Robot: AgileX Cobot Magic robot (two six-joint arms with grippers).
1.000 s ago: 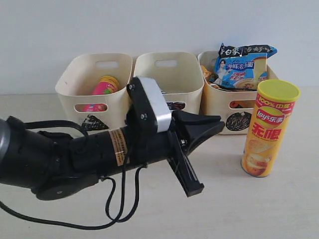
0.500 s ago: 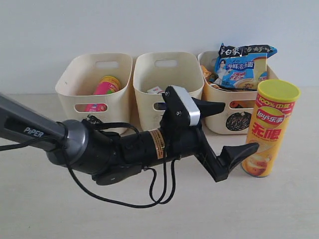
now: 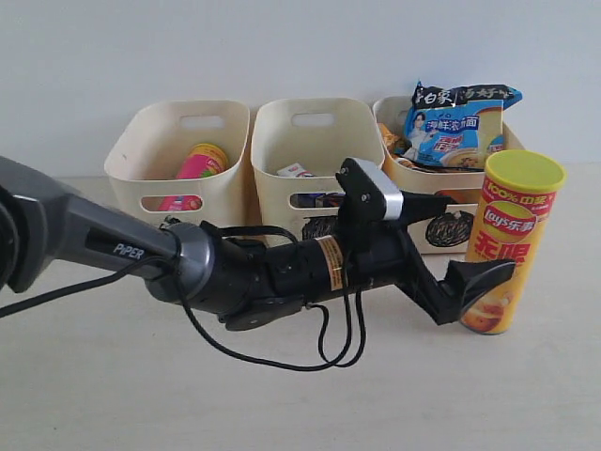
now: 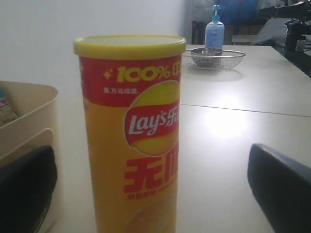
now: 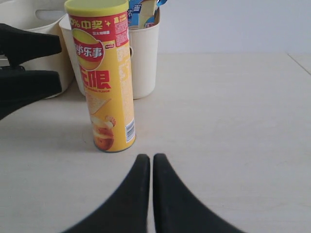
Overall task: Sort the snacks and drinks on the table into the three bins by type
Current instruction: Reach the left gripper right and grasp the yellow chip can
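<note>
Target is the tall orange-yellow Lay's chip tube with yellow lid (image 3: 507,244), standing upright on the pale tabletop (image 3: 470,395), just beside and in front of the right-hand cream plastic bin (image 3: 404,193). The left gripper (image 3: 458,240) reaches across the middle with its fingers spread wide. In the left wrist view the tube sits centred between the two pads; nothing is pinched, and contact can't be confirmed. The right gripper (image 5: 150,160) sits well above the table with its fingers pressed together, empty, facing the tube from the open side. The tube is likely light, with a stiff cardboard wall that would dent under a hard squeeze. Its wrap is glossy, so it could slip. It is tall on a narrow base, so a nudge near the top could tip it. Best hold is probably across the body at about mid-height, below the lid, with both pads flat on the curve. There is open room in front of and to the right of the tube, while the bin wall crowds it on the far side. A pink chip tube (image 3: 195,164) already lies in the left-hand cream bin (image 3: 131,169), so that is the likely destination. Getting there means a lift clear over the rim of the middle cream bin (image 3: 272,188), and the blue noodle packet (image 3: 451,122) sticks up above the right bin.
</note>
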